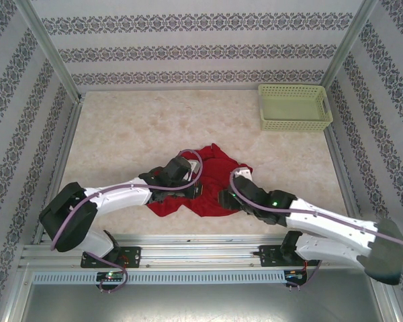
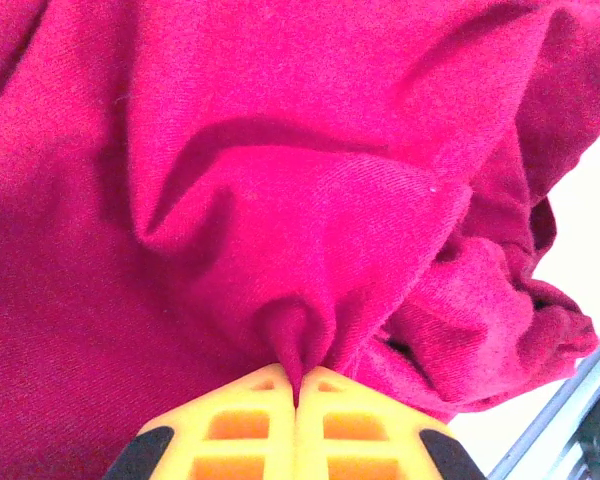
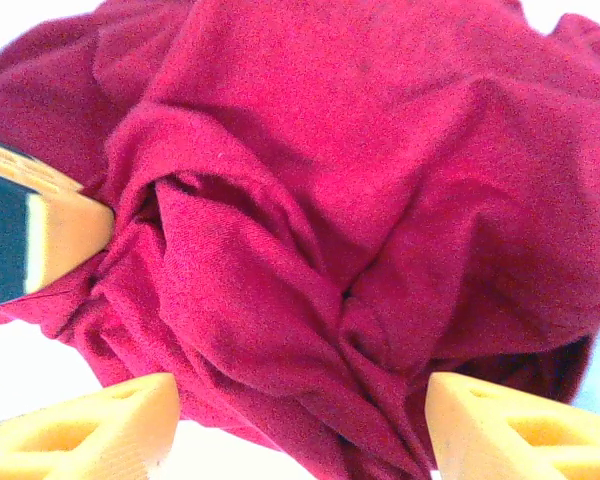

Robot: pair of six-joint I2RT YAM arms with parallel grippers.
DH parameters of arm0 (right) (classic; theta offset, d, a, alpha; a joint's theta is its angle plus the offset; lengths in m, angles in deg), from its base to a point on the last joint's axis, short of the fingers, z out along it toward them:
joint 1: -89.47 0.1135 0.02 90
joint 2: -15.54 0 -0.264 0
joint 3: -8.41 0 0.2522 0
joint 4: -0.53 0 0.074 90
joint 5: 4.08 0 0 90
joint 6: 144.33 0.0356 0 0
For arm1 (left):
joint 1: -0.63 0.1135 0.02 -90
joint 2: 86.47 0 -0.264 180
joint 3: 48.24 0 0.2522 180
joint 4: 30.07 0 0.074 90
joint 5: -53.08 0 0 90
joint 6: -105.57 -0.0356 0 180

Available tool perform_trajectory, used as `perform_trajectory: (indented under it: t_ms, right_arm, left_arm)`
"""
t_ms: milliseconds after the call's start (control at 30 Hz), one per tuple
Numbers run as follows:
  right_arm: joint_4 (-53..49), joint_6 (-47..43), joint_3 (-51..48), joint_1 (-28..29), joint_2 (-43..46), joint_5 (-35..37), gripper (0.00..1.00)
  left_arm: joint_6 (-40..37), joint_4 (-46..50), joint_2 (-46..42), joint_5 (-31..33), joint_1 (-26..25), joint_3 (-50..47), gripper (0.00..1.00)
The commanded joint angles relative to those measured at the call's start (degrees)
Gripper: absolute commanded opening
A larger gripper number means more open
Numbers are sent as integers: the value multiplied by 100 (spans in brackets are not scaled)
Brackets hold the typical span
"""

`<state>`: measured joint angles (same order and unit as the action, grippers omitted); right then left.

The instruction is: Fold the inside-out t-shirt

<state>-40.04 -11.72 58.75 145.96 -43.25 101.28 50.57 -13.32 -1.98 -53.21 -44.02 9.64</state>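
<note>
While the shirt lay bunched on the counter between both arms, the left claw was clenched on a pinch of its left side. The right claw stood released, jaws astride a wad directly ahead.

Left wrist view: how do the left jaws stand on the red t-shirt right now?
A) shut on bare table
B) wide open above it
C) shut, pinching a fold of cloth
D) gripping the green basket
C: the left gripper has its jaws pressed together, with a peaked fold of the t-shirt caught between them.
</note>
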Motion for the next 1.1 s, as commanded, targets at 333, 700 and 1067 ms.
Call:
perform_trajectory:
  t_ms: [333, 700, 1067]
  right_arm:
    - [654, -51, 682, -202, -1724, -180, 40]
    - [1288, -284, 112, -645, 112, -2162, 0]
    - [993, 118, -712, -2225, 1382, -2473, 0]
  left_arm:
    - [-95, -414, -421, -152, -80, -140, 0]
    - [-5, 131, 56, 11, 500, 40, 0]
    - [-169, 369, 597, -239, 529, 213, 0]
